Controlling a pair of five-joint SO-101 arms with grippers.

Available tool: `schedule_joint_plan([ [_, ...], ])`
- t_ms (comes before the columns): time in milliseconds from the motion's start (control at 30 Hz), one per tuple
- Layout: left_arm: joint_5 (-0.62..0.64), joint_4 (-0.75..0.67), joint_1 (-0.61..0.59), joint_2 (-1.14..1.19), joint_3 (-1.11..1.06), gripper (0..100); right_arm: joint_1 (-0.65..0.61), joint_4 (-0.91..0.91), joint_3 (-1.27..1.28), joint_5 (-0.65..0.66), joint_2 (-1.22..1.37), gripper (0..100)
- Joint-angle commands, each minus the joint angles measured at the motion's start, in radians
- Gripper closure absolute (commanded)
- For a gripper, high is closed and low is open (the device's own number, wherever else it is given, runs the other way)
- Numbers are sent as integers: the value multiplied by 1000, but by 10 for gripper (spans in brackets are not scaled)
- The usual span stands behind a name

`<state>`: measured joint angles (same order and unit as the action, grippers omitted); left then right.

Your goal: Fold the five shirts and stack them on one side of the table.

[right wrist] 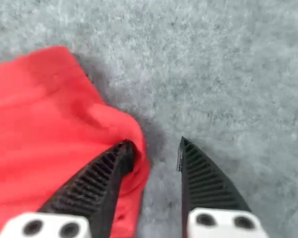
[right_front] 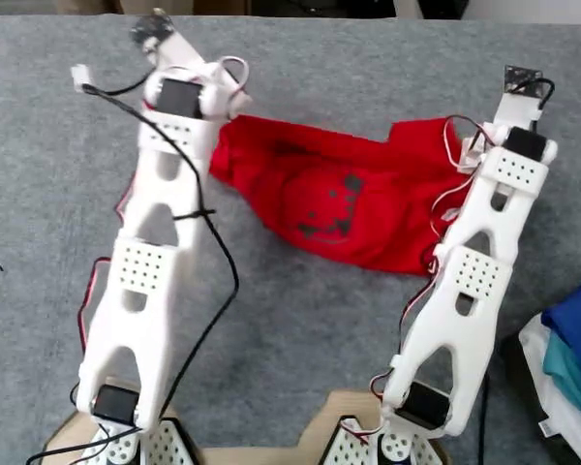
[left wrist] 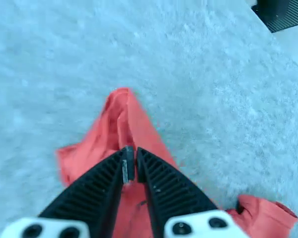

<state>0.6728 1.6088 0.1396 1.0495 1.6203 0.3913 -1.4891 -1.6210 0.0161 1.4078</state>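
A red shirt (right_front: pixel 329 199) with a dark print lies partly bunched across the middle of the grey mat (right_front: pixel 368 68). My left gripper (left wrist: pixel 130 161) is at the shirt's left edge (right_front: pixel 223 145), shut with a fold of red cloth (left wrist: pixel 121 119) pinched between its black fingers. My right gripper (right wrist: pixel 154 148) is at the shirt's right edge (right_front: pixel 470 145) and stands open. One of its fingers (right wrist: pixel 114 158) rests on the red cloth (right wrist: pixel 44 119), while the other hangs over bare mat.
A pile of blue, teal and white shirts (right_front: pixel 571 358) sits at the table's near right edge. A dark object (left wrist: pixel 283 12) lies at the mat's border. Both white arms reach over the mat on either side of the shirt.
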Motion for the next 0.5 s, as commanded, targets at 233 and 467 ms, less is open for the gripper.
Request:
schedule_joint_plan([
  [233, -112, 153, -247, -166, 52, 980, -114, 18, -42, 0, -286, 836],
  [467, -49, 146, -196, -65, 52, 980, -213, 261, -5, -6, -262, 836],
])
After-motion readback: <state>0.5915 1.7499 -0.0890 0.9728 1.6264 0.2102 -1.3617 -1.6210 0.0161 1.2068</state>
